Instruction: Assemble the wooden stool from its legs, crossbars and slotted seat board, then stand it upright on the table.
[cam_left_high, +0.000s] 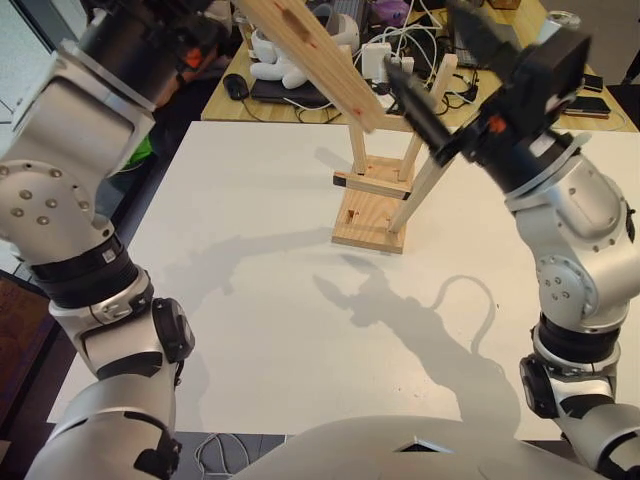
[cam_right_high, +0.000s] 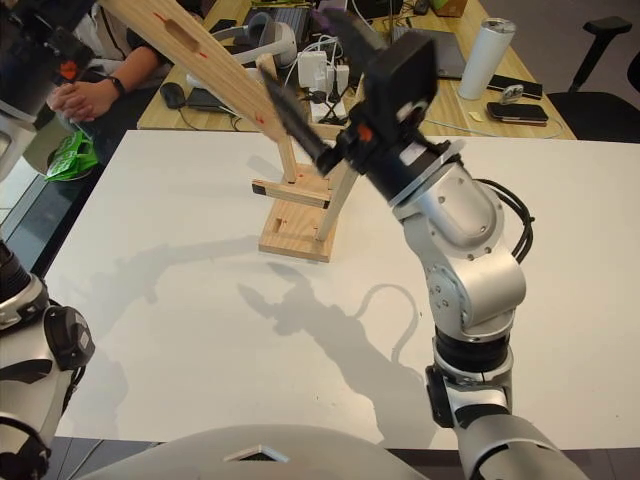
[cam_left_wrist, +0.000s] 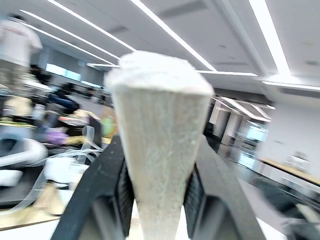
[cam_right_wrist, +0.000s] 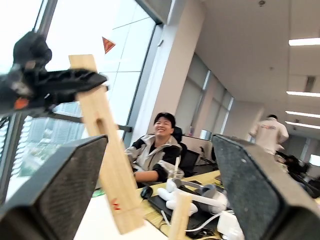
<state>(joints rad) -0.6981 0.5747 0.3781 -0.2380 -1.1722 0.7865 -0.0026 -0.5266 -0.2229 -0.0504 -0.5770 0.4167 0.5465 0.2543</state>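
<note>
Left end effector (cam_left_wrist: 159, 195): clamped on a slotted wooden leg (cam_left_high: 320, 60), held slanting above the counter (cam_left_high: 250, 300).
Right end effector (cam_right_wrist: 160, 150): wide open, empty, raised beside the partial stool.
Seat board (cam_left_high: 370, 225): flat on the counter, carrying three standing legs (cam_left_high: 357, 140) and two crossbars (cam_left_high: 372, 183).

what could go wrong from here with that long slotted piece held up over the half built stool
The long slotted wooden piece is held high by the left hand and slants down over the upright wooden legs. Lowered carelessly, it might knock them out of the flat wooden seat board. The open right hand hangs close beside the piece's lower end, so the two may collide.
</note>
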